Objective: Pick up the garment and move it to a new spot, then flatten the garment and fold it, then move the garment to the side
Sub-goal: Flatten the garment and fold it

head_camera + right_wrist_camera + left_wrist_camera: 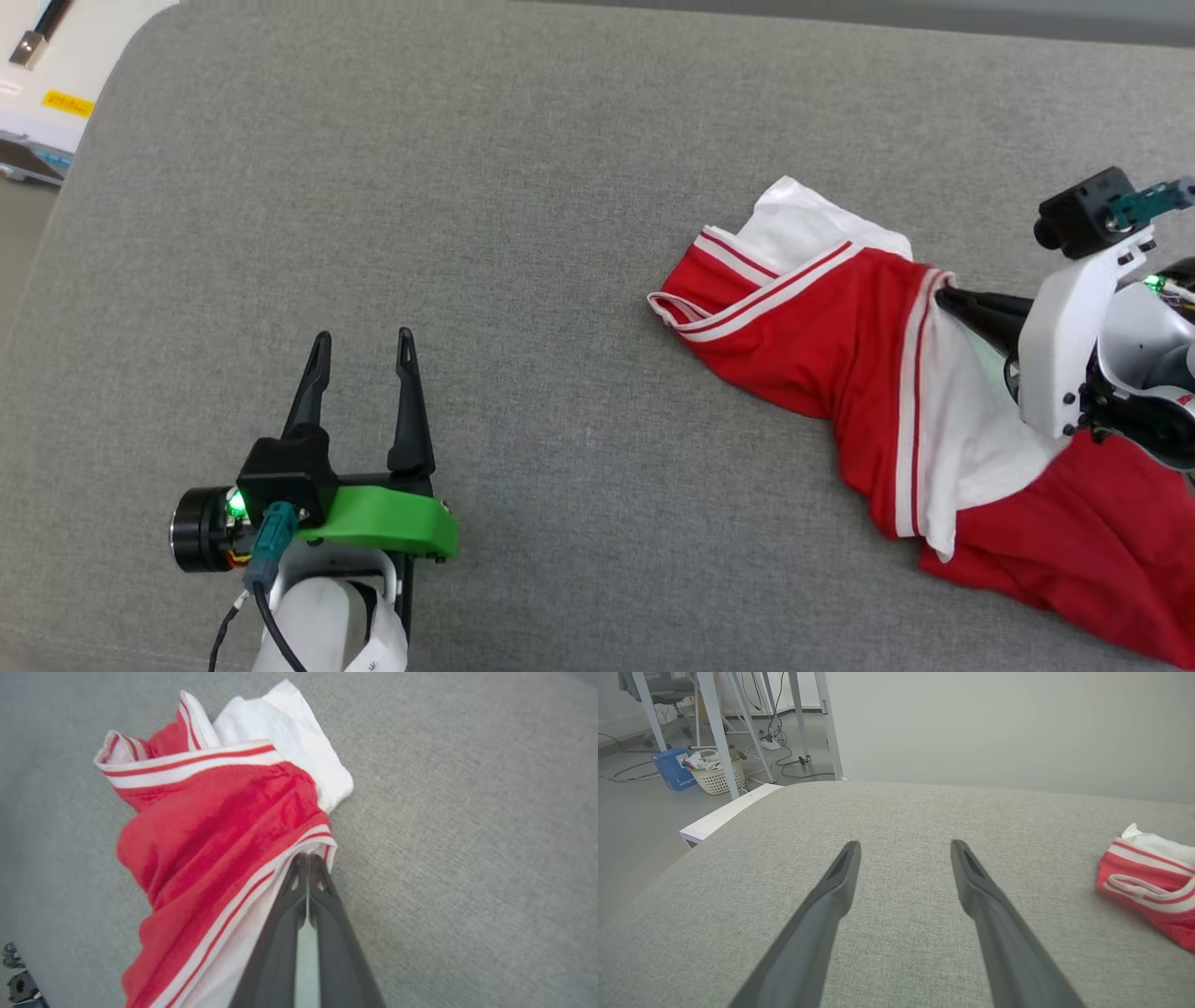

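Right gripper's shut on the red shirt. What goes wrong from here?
The right gripper pinches only the striped edge of the crumpled red-and-white jersey shirt; it may slip on lifting.
The shirt is bunched in layers, so a one-point lift could leave it twisted.
The open left gripper hovers apart over the grey fabric surface: no second hold.

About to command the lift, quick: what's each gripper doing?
Left gripper: open, holding nothing.
Right gripper: shut on the garment at its striped trim.
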You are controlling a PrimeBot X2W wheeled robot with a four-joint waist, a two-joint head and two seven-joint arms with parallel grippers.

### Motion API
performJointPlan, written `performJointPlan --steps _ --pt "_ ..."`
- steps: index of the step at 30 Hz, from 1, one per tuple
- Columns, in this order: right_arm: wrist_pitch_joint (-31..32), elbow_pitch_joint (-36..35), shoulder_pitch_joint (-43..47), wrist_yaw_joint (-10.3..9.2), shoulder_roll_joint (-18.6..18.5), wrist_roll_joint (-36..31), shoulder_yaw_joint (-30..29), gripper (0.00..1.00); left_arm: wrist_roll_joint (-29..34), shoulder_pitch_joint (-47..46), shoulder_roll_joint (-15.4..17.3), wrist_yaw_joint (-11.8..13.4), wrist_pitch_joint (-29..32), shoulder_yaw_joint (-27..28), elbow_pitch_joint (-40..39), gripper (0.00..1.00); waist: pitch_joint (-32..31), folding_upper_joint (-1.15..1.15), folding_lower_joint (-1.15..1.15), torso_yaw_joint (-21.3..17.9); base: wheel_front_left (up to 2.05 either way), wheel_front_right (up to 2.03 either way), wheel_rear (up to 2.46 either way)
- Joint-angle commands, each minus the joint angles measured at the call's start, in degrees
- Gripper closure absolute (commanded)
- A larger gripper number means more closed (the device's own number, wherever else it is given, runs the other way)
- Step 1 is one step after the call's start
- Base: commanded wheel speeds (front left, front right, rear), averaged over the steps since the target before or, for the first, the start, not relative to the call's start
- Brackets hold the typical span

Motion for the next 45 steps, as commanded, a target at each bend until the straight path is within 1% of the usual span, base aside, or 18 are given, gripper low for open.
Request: performJointPlan --steps 1,5,8,10,13,17,19,22,24,26,28,30,33,34,35,37,40,45 --pt "-1.06 -2.63 0.3 -0.02 -0.98 0.93 -0.44 1.0 0.03 0.93 -0.13 -0.3 -0.33 0.38 0.02 0.0 -2.9 0.0 -0.01 -0.92 0.0 0.0 0.0" --pt "-1.43 -10.54 -0.28 -0.02 -2.65 1.67 -0.8 1.0 0.43 2.1 -0.13 -0.4 -0.33 0.43 -0.3 0.0 -4.69 0.0 -0.01 -0.65 0.0 0.0 0.0" --pt "-1.14 -15.2 -1.32 -0.02 -2.03 1.53 -0.77 1.0 0.49 2.58 -0.13 -0.46 -0.33 0.5 -0.63 0.0 -5.12 0.0 -0.01 -0.03 0.0 0.0 0.0" --pt "-0.63 -17.62 -2.34 -0.02 -0.57 1.0 -0.23 1.0 0.37 2.74 -0.13 -0.47 -0.33 0.79 -0.83 0.0 -5.1 0.0 -0.01 0.49 0.0 0.0 0.0" --pt "-0.05 -18.93 -4.21 -0.02 3.74 -0.59 1.08 1.0 0.13 2.79 -0.13 -0.26 -0.33 1.27 -1.19 0.0 -4.57 0.0 -0.01 1.14 0.0 0.0 0.0" --pt "0.39 -16.25 -6.74 -0.02 10.84 -2.6 5.05 1.0 -0.15 2.36 -0.13 -0.02 -0.33 1.61 -1.53 0.0 -3.15 0.0 -0.01 2.18 0.0 0.0 0.0" --pt "0.51 -13.89 -7.67 -0.02 14.13 -3.62 8.2 1.0 -0.34 2.03 -0.13 0.14 -0.33 1.71 -1.7 0.0 -2.54 0.0 -0.01 2.67 0.0 0.0 0.0" --pt "0.86 -8.66 -7.54 -0.02 18.83 -3.7 13.89 1.0 -0.67 1.67 -0.13 0.37 -0.33 1.95 -1.91 0.0 -1.65 0.0 -0.01 3.31 0.0 0.0 0.0" --pt "1.37 -4.72 -6.63 -0.02 20.98 -3.29 18.02 1.0 -0.86 1.43 -0.13 0.52 -0.33 1.9 -1.96 0.0 -1.11 0.0 -0.01 3.65 0.0 0.0 0.0" --pt "1.77 -0.86 -6.1 -0.02 22.06 -3.96 22.52 1.0 -1.0 1.28 -0.13 0.7 -0.33 1.73 -2.05 0.0 -0.63 0.0 -0.01 3.87 0.0 0.0 0.0" --pt "2.08 2.28 -4.77 -0.02 22.72 -3.77 25.29 1.0 -1.12 1.16 -0.13 0.82 -0.33 1.54 -2.07 0.0 -0.35 0.0 -0.01 4.03 0.0 0.0 0.0" --pt "2.1 4.47 -3.2 -0.02 23.34 -2.56 26.36 1.0 -1.21 1.12 -0.13 0.96 -0.33 1.48 -2.01 0.0 -0.18 0.0 -0.01 3.98 0.0 0.0 0.0" --pt "0.65 5.5 -3.03 -0.02 23.46 -4.54 27.11 1.0 -1.24 1.2 -0.13 1.2 -0.33 1.43 -1.79 0.0 -0.39 0.0 -0.01 3.54 0.0 0.0 0.0" --pt "-0.64 5.33 -3.05 -0.02 23.38 -5.3 27.21 0.76 -1.23 1.23 -0.13 1.2 -0.33 1.41 -1.57 0.0 -0.69 0.0 -0.01 3.42 0.0 0.0 0.0" --pt "-2.17 4.92 -3.0 -0.02 23.38 -5.35 27.24 0.0 -1.19 1.25 -0.13 1.2 -0.33 1.46 -1.37 0.0 -1.05 0.0 -0.01 3.23 0.0 0.0 0.0" --pt "-5.68 3.43 -3.52 -0.02 22.97 -5.26 27.27 0.0 -1.05 1.52 -0.13 1.16 -0.33 1.77 -1.11 0.0 -2.03 0.0 -0.01 2.61 0.0 0.0 0.0" --pt "-11.21 -0.02 -4.88 -0.02 20.73 -5.06 25.96 0.0 -0.65 2.15 -0.13 0.88 -0.33 2.05 -0.88 0.0 -3.81 0.0 -0.01 2.0 0.0 0.0 0.0" --pt "-16.59 -5.46 -7.8 -0.02 15.87 -5.62 19.68 0.0 -0.07 3.2 -0.13 0.59 -0.33 2.93 -1.22 0.0 -5.57 0.0 -0.01 0.83 0.0 0.0 0.0"
